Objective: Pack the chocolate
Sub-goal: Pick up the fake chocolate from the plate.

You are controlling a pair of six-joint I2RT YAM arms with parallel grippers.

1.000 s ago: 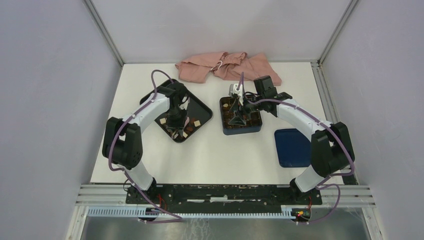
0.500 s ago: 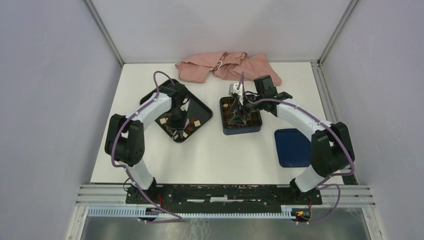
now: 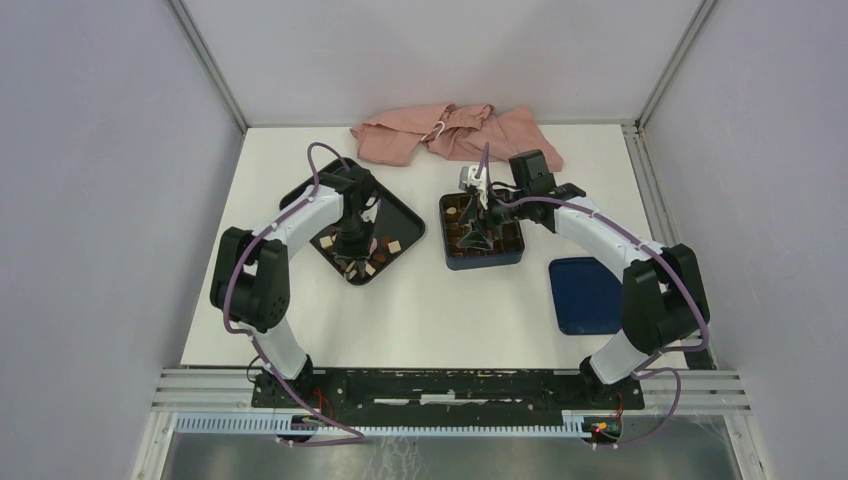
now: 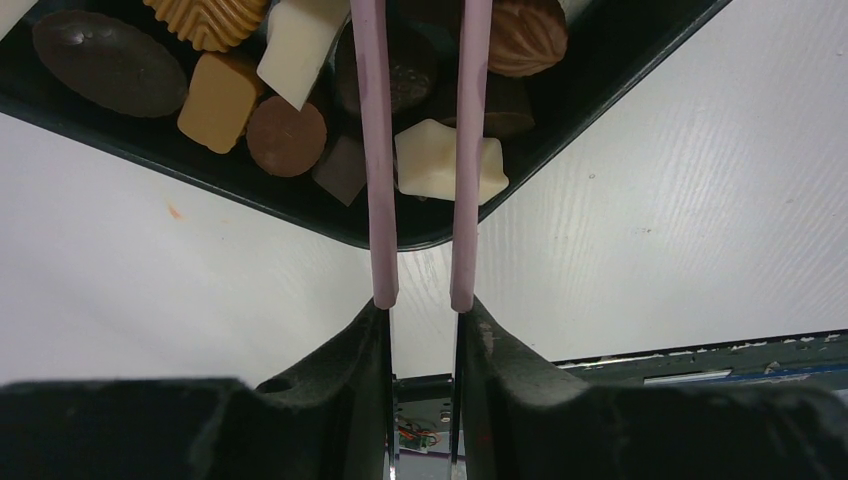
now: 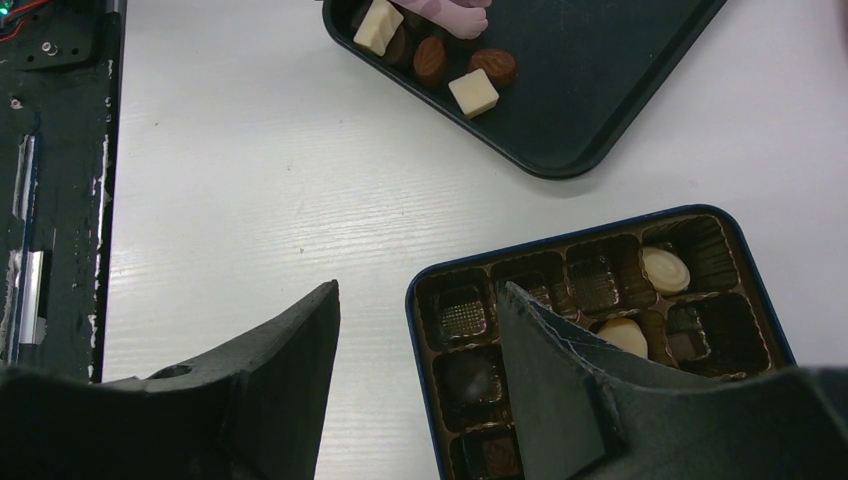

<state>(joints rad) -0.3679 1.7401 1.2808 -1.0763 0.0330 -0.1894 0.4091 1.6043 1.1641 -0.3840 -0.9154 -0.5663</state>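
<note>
Loose chocolate fills the near corner of the black tray (image 4: pixel 620 50): a white piece (image 4: pixel 450 160), a round brown one (image 4: pixel 287 135) and a caramel block (image 4: pixel 218 100). My left gripper (image 4: pixel 422 305) is shut on pink tongs (image 4: pixel 378 150) that reach into the tray. A dark piece (image 4: pixel 415 70) lies between the tong arms, whose tips are cut off at the top edge. My right gripper (image 5: pixel 418 290) hangs open over the left edge of the dark blue box (image 5: pixel 600 225). The box holds a cream round piece (image 5: pixel 665 268), among others.
In the top view, the tray (image 3: pixel 395 212) sits left of centre and the box (image 3: pixel 483 262) sits beside it. The box's blue lid (image 3: pixel 585 293) lies at the right, by the right arm. A pink cloth (image 3: pixel 450 135) is bunched along the back edge.
The left gripper has squeezed the tongs a little narrower, and the left arm has shifted slightly over the tray. The right arm has not moved.
</note>
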